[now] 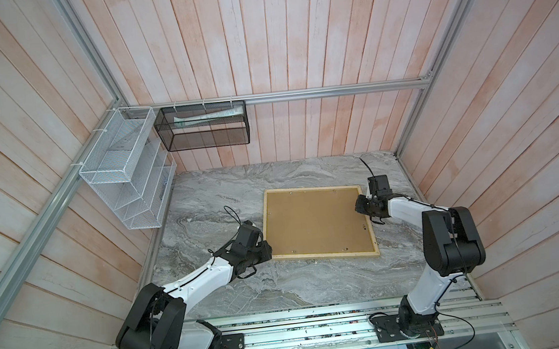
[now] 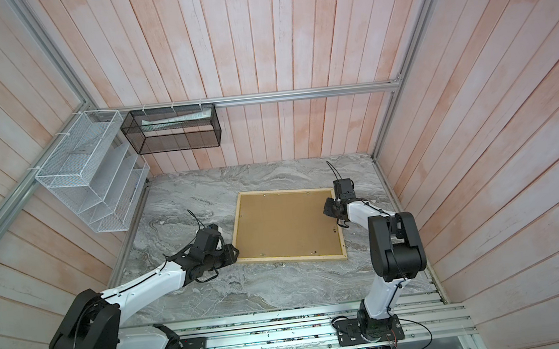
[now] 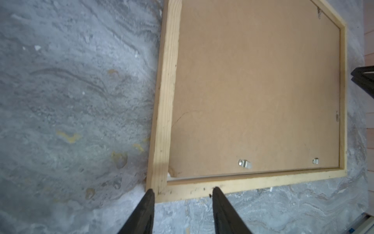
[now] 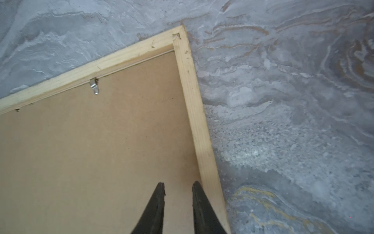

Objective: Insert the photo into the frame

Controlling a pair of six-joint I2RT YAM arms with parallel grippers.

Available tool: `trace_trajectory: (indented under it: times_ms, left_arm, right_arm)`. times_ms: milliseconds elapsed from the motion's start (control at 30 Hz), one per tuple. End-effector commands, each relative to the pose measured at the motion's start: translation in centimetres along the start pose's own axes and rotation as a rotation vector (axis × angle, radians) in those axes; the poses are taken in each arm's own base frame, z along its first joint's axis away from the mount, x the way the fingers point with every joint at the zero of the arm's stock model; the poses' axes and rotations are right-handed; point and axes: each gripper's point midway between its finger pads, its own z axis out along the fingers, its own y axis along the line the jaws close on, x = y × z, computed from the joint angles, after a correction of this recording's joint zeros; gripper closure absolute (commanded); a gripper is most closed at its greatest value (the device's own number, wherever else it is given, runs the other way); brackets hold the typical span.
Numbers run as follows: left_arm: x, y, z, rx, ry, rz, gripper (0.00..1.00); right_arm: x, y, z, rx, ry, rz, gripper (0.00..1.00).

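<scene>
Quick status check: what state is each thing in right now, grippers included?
frame: flat on the table, back up.
backing panel: seated inside the frame, one corner chipped.
photo: not visible.
left gripper: open, at a frame corner.
right gripper: open, empty, above the backing panel.
black mesh basket: something pale inside.
</scene>
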Motion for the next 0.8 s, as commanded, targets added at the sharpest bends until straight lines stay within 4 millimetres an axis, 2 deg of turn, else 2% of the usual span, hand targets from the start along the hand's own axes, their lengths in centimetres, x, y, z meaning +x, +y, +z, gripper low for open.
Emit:
trace_trajectory:
  times_ms: [0,333,767]
  left_arm:
    - [-0.2,0.3,-1.0,-0.003,-0.048,-0.066,0.5]
    - [-0.1,0.3,-1.6,0.003,-0.05,-0.066,0.49]
    - [0.0,-0.5,-1.3,0.025,-0.035,-0.061,0.49]
  right_arm:
    - [0.2,-1.3,-0.1,0.068,0.01,-0.027,0.73]
    - [0.6,-2.6,-0.1,0.127,0.018,-0.041,0.73]
    - [1.8,-2.9,1.2,0.118,0.063,-0.045,0.73]
